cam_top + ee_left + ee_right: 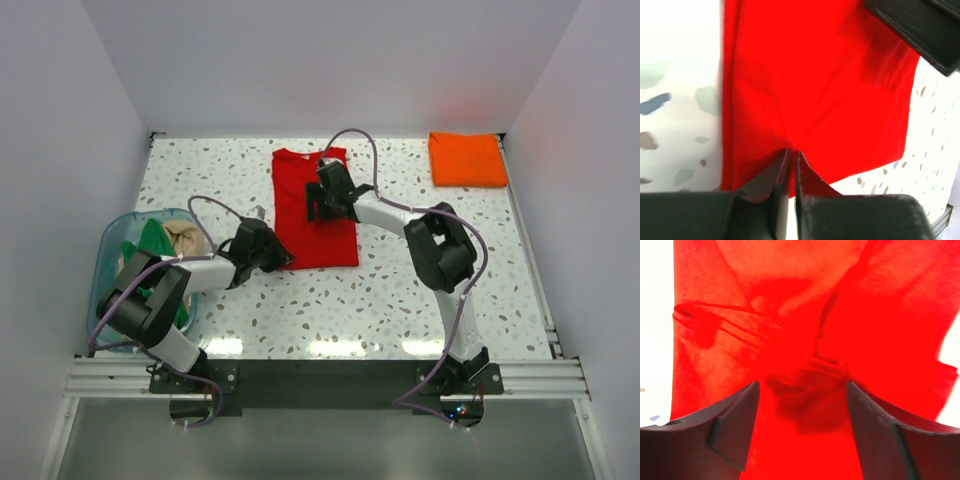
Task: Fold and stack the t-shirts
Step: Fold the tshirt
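Toward the worktop's [400, 300] far edge lies the red shirt [305, 235], its top partly hidden overhead by the right hand [802, 389]; only the wrist view shows that hand spread above rumpled cloth. The left hand [792, 156] pinches the shirt's near left corner. An orange shirt [467, 159] sits folded in the far right corner, well apart.

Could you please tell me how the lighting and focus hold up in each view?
Top external: even and sharp, with pale glare patches near the front of the table. Left wrist: the red t-shirt looks soft, and the table washes out white at upper left. Right wrist: the shirt is oversaturated, the table beside it blown out.
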Motion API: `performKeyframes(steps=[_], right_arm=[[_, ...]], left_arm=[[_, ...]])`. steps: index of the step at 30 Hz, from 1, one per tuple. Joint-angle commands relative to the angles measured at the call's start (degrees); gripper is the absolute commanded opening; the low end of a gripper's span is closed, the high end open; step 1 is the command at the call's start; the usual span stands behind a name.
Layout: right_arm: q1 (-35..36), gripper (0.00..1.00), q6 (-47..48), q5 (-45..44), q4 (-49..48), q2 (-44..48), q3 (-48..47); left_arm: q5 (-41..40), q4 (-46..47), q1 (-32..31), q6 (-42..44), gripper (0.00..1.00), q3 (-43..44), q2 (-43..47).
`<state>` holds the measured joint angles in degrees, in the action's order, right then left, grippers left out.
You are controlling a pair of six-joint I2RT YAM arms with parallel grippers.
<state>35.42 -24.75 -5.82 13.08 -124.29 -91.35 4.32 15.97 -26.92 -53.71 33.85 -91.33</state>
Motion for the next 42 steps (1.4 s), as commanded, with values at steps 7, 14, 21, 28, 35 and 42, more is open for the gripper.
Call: performKeyframes(steps=[7, 14, 21, 28, 35, 42], right_arm=[[-0.8, 0.81, 1.2, -1.0, 6.6, 15.6, 2.2], [-0.9, 0.72, -4.9, 0.9, 5.7, 27.0, 17.5], [-1.0, 0.68, -8.5, 3.7, 0.8, 31.4, 31.4], [-2.9, 0.66, -11.5, 6.9, -3.7, 30.1, 36.5], [-5.1, 0.63, -15.3, 10.4, -8.2, 29.0, 39.9], [-5.4, 0.57, -18.3, 12.2, -12.5, 28.0, 43.4]], left_arm=[[-0.9, -9.5, 4.3, 4.8, 0.27, 1.2, 11.7], [0.2, -9.1, 4.3, 4.4, 0.32, -3.6, 14.9], [0.5, -6.0, 4.3, 5.8, 0.44, -5.7, 12.4], [0.6, -2.3, 4.3, 5.9, 0.49, -7.0, 11.8], [0.3, -0.6, 4.6, 4.9, 0.50, -6.9, 9.8], [-0.8, 0.6, 4.8, 2.9, 0.45, -8.3, 7.6]])
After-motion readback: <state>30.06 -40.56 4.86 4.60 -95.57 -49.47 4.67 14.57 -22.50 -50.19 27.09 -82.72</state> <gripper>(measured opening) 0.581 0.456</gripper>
